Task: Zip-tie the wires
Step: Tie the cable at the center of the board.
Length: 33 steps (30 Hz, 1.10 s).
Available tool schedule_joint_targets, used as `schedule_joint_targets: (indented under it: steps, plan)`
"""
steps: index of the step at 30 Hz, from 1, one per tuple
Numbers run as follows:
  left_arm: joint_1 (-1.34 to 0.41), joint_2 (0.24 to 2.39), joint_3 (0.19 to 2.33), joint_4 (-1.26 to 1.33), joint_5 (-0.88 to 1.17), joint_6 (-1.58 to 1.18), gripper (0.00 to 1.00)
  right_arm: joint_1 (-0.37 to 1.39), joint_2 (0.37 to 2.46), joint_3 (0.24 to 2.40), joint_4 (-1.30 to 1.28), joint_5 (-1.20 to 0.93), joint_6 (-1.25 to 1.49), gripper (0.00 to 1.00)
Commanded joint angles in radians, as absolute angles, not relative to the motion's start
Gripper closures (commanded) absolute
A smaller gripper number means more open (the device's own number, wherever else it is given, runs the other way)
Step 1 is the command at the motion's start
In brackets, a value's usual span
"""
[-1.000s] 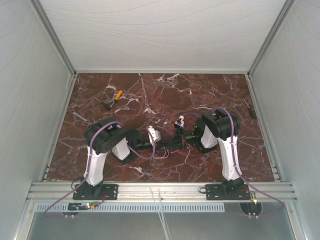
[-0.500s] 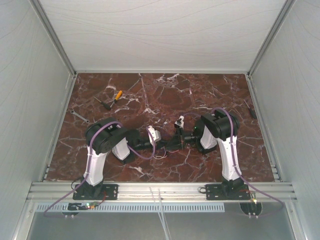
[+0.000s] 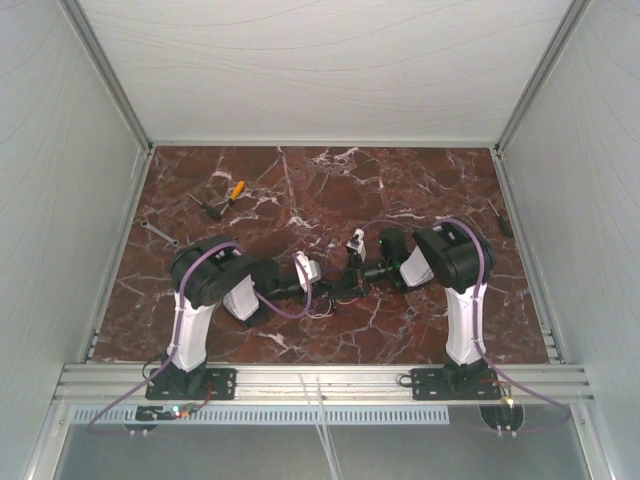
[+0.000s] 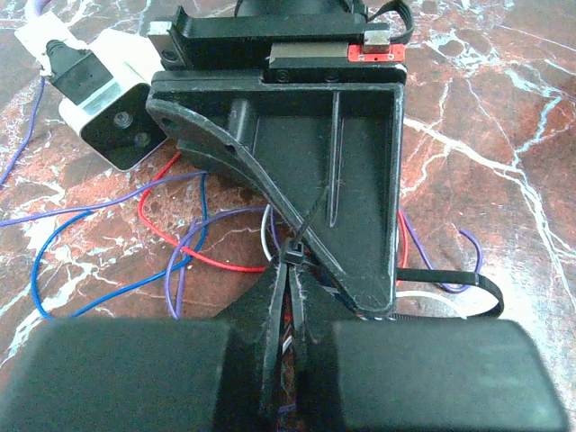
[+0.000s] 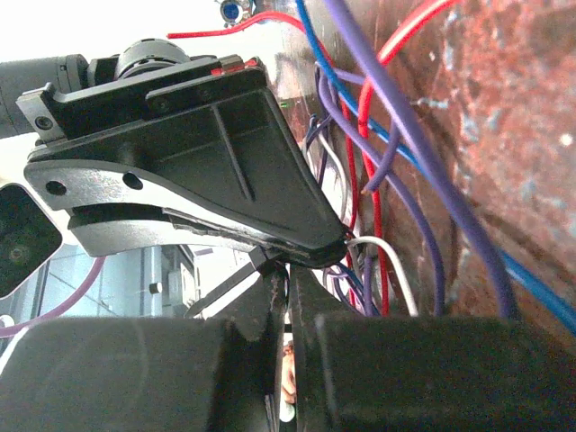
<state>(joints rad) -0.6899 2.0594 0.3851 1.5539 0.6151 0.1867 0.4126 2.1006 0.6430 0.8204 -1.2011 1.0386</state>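
The wires are thin red, blue, purple and white strands, looped on the marble between the two arms. My left gripper is shut on their gathered part. A black zip-tie head sits right at its fingertips. My right gripper is shut too, tip to tip with the left one. The zip-tie's tail sticks out beside its left finger, and a length of black strap runs out past it. Loose wires hang beside it.
An orange-handled tool and a small wrench lie at the back left. A dark screwdriver lies by the right wall. White enclosure walls close in both sides, and an aluminium rail runs along the near edge.
The right arm's elbow has swung out to the right and its forearm has stretched out. Its gripper has stayed at the wires. The left arm has not moved.
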Motion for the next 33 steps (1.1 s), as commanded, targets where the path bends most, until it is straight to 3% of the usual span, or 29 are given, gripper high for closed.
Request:
schedule_joint_targets:
  steps: [1, 3, 6, 13, 25, 33]
  plan:
    - [-0.705, 2.033, 0.393, 1.832, 0.677, 0.206, 1.0, 0.417, 2.14, 0.671, 0.391, -1.089, 0.973, 1.0]
    - [-0.705, 2.033, 0.393, 1.832, 0.676, 0.206, 1.0, 0.415, 2.113, 0.703, 0.285, -1.078, 0.9, 0.99]
    - [-0.706, 2.034, 0.394, 1.832, 0.678, 0.206, 1.0, 0.416, 2.047, 0.744, 0.127, -1.034, 0.782, 0.87]
    - [-0.706, 2.037, 0.394, 1.832, 0.677, 0.205, 1.0, 0.415, 1.928, 0.786, -0.062, -0.994, 0.63, 0.71]
    - [-0.706, 2.041, 0.399, 1.832, 0.67, 0.201, 1.0, 0.419, 1.75, 0.815, -0.236, -0.98, 0.513, 0.55]
    - [-0.707, 2.039, 0.409, 1.832, 0.668, 0.187, 1.0, 0.411, 1.619, 0.822, -0.38, -0.905, 0.469, 0.52]
